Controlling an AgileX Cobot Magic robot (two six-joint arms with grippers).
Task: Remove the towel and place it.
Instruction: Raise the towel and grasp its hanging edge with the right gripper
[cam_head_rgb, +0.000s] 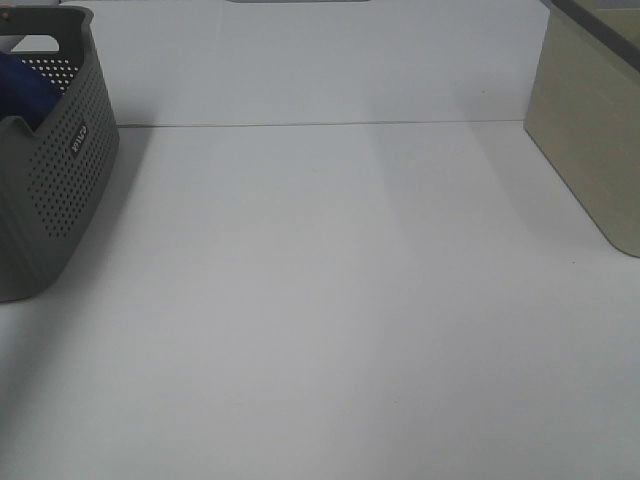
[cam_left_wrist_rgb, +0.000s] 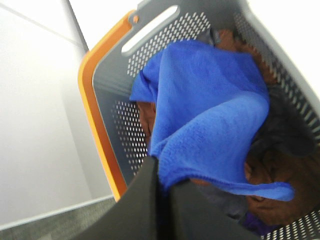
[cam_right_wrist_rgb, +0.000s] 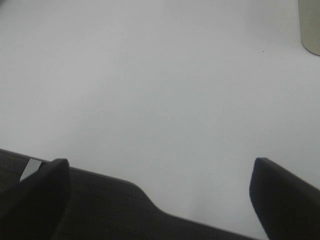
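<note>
The left gripper (cam_left_wrist_rgb: 162, 169) has its jaws closed tight on a fold of the royal-blue microfibre towel (cam_left_wrist_rgb: 210, 115). The towel hangs from the raised gripper, being lifted out of the grey perforated plastic basket (cam_head_rgb: 60, 190) at the left edge of the white tabletop (cam_head_rgb: 330, 300), above the dark brown cloth (cam_left_wrist_rgb: 272, 200). The right gripper (cam_right_wrist_rgb: 159, 167) hangs over bare tabletop, jaws spread wide and empty. The lift should go straight up and high, since the towel looks long enough to catch the rim or drag the brown cloth out with it.
</note>
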